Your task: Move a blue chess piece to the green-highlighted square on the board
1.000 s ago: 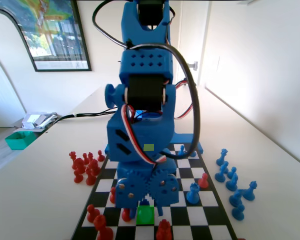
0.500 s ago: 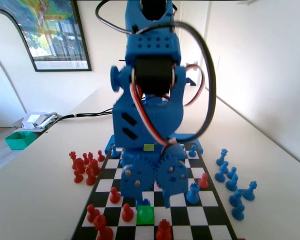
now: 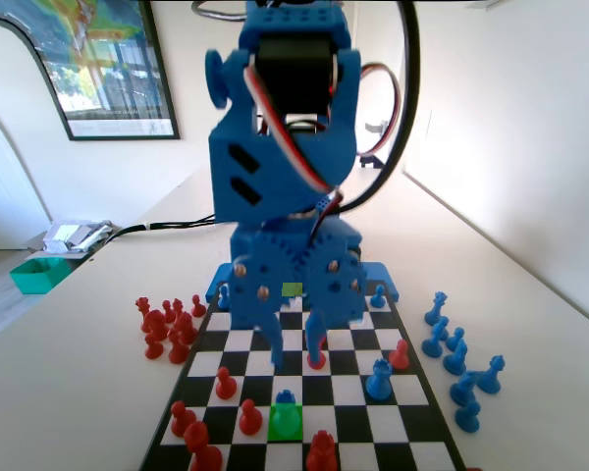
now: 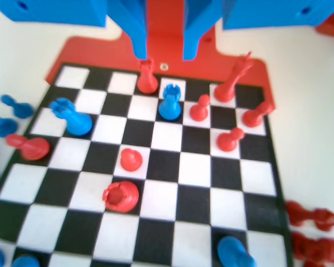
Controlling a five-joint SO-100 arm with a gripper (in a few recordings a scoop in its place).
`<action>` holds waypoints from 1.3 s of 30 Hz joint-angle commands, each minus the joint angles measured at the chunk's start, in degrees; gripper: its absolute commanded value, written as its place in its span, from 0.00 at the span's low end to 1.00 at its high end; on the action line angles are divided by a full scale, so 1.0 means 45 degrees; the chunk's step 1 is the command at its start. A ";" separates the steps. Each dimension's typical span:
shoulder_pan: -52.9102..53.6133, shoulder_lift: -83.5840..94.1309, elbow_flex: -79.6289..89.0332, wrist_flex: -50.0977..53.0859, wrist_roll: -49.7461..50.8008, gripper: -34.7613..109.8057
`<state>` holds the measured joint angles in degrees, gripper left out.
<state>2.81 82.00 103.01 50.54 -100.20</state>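
Observation:
A small blue chess piece (image 3: 286, 397) stands free on the board (image 3: 351, 424), on the bright green-highlighted square (image 3: 285, 423). In the wrist view the same piece (image 4: 170, 103) has a notched top and stands just below the jaws, on the board (image 4: 196, 203). My gripper (image 3: 296, 359) hangs nearly closed above and just behind the piece, touching nothing. Its two jaws come down from the top edge of the wrist view, and nothing is between them at the gripper (image 4: 164, 51).
A bigger blue piece (image 3: 379, 379) stands right of the green square, and red pieces (image 3: 249, 420) stand close on its left and front. An olive square (image 3: 293, 289) lies farther up the board. Red spares (image 3: 167, 329) crowd the left side, blue spares (image 3: 456, 363) the right.
The gripper was low around the blue piece at the green square. It has closed partway and risen, leaving the piece standing there.

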 commanded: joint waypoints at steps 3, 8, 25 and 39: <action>0.0234 0.3301 0.1074 0.0664 -0.0605 0.25; 0.0195 0.5684 0.2129 0.1230 0.0000 0.25; -0.0254 1.3164 0.3711 0.6250 0.0469 0.25; 0.0020 1.7539 0.4277 0.8477 -0.0020 0.25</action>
<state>1.58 155.57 121.73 87.19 -98.96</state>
